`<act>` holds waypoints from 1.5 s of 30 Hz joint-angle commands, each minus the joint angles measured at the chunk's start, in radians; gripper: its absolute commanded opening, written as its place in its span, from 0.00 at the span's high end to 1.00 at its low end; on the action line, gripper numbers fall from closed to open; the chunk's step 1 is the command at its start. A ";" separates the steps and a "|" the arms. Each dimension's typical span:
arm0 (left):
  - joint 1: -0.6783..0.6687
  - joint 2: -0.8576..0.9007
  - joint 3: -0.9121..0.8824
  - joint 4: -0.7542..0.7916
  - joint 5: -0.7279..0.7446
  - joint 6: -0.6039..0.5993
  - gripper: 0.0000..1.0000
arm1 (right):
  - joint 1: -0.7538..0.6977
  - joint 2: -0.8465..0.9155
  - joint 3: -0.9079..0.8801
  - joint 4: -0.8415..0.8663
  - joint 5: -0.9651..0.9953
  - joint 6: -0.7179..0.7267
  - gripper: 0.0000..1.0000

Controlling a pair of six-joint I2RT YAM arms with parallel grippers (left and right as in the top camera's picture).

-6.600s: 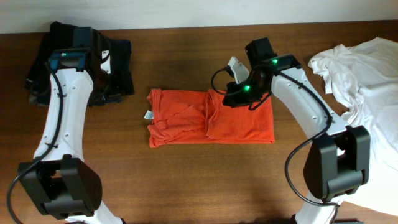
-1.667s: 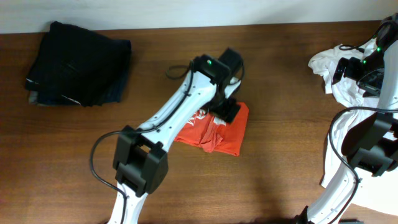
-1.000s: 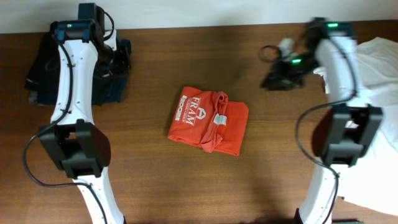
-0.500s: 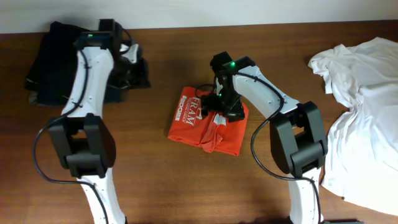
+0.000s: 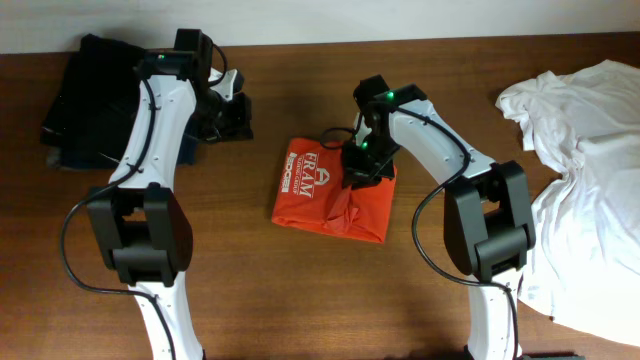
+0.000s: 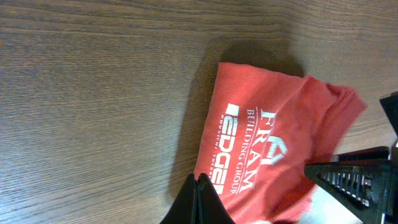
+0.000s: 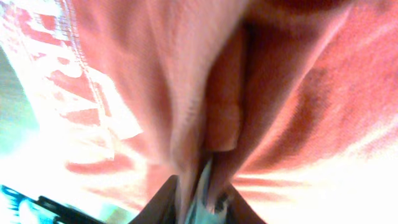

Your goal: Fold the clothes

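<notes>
Right gripper (image 5: pixel 362 166) pinches a raised fold of the shirt (image 5: pixel 312 192) near its middle; the rest spreads from it to both sides, long axis roughly across the table (image 5: pixel 300 300). Left gripper (image 5: pixel 234 108) hangs with jaws shut, apart from the shirt, so the right arm is nearer. White shirt (image 5: pixel 585 120) lies crumpled well off the other way.
</notes>
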 commanded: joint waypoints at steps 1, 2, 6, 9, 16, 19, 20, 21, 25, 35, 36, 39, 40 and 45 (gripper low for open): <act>-0.002 -0.007 -0.005 0.000 -0.007 0.024 0.99 | 0.038 0.002 0.004 0.001 0.003 -0.016 0.63; -0.002 -0.007 -0.005 0.000 -0.007 0.024 0.99 | 0.053 0.002 -0.003 0.008 0.034 -0.016 0.58; -0.002 -0.008 -0.005 -0.022 -0.007 0.025 0.99 | 0.104 0.003 -0.011 0.017 0.230 0.094 0.50; -0.002 -0.008 -0.005 -0.023 -0.030 0.039 0.99 | 0.060 0.003 -0.011 0.034 0.252 0.097 0.45; -0.002 -0.007 -0.005 -0.035 -0.030 0.040 0.99 | 0.104 0.003 -0.040 0.069 0.278 0.200 0.52; -0.002 -0.008 -0.005 -0.045 -0.049 0.043 0.99 | 0.123 0.003 -0.053 0.079 0.285 0.220 0.61; -0.002 -0.008 -0.005 -0.048 -0.056 0.043 0.99 | 0.121 0.003 -0.053 0.079 0.285 0.220 0.65; -0.002 -0.008 -0.005 -0.049 -0.056 0.043 0.99 | 0.121 0.003 -0.053 0.079 0.289 0.220 0.73; -0.002 -0.008 -0.005 -0.049 -0.056 0.042 0.99 | 0.106 -0.003 -0.038 0.074 0.318 0.211 0.96; -0.002 -0.008 -0.005 -0.045 -0.056 0.042 0.99 | 0.066 -0.111 -0.144 -0.083 0.451 0.258 0.96; -0.002 -0.008 -0.005 -0.045 -0.056 0.042 0.99 | 0.066 -0.111 -0.199 -0.056 0.453 0.258 0.96; -0.002 -0.008 -0.005 -0.044 -0.056 0.042 0.99 | 0.066 -0.113 -0.272 0.000 0.452 0.212 0.52; 0.002 -0.008 -0.003 -0.027 -0.055 0.042 0.99 | 0.046 -0.134 -0.188 -0.066 0.449 0.129 0.38; -0.044 -0.008 0.028 -0.063 0.125 0.095 1.00 | -0.125 -0.222 0.131 -0.294 0.233 -0.080 0.96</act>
